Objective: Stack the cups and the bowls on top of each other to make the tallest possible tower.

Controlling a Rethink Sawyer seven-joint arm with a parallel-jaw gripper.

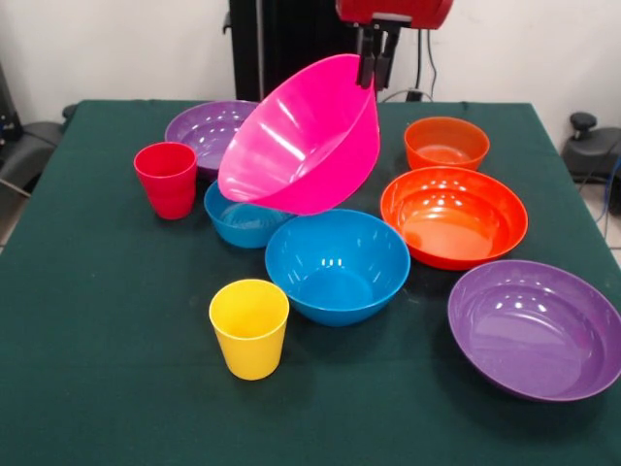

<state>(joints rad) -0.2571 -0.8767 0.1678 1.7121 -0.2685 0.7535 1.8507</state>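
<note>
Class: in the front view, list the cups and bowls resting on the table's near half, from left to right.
Yellow cup → big blue bowl → big orange bowl → near purple bowl.

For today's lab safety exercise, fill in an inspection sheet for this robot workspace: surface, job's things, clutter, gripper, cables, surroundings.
Surface: green tablecloth, flat.
Job's things: pink bowl lifted and tilted; blue bowl and smaller blue bowl; two orange bowls; two purple bowls; yellow cup, red cup; nothing stacked.
Clutter: nothing seen.
Gripper: gripper shut on the pink bowl's rim.
Cables: cables behind the table.
Surroundings: white wall.
</note>
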